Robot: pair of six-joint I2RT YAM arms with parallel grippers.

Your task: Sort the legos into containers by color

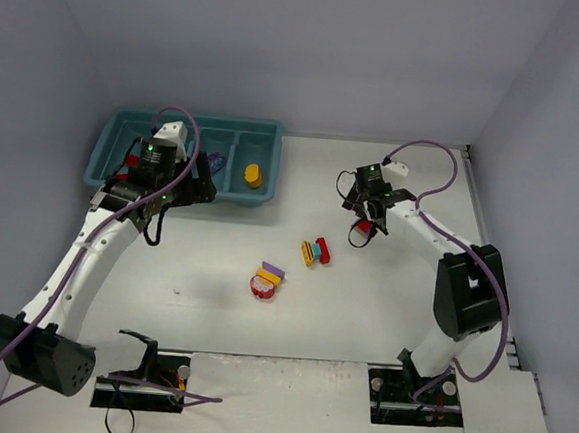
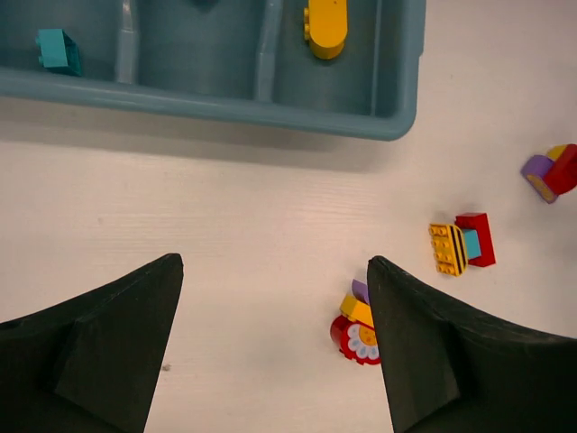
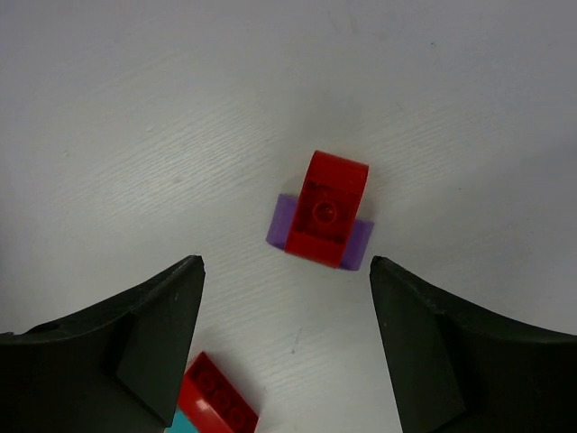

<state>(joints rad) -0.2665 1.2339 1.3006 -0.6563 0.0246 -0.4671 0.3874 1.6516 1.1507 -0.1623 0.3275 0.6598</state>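
The teal tray of containers (image 1: 109, 147) stands at the back left. One compartment holds a yellow piece (image 2: 325, 27) and another a teal brick (image 2: 59, 50). My left gripper (image 2: 275, 266) hovers open and empty over the bare table just in front of the tray's wall (image 2: 207, 101). Loose legos lie mid-table: a red flower stack with yellow and purple (image 2: 356, 329) and a yellow-teal-red stack (image 2: 462, 244). My right gripper (image 3: 287, 263) is open above the table. A red brick on a purple one (image 3: 326, 209) lies just beyond its fingertips, untouched.
Another red brick on teal (image 3: 216, 401) shows by the right gripper's left finger. The flower stack (image 1: 265, 281) and the striped stack (image 1: 315, 251) sit between the two arms. Grey walls enclose the table on three sides.
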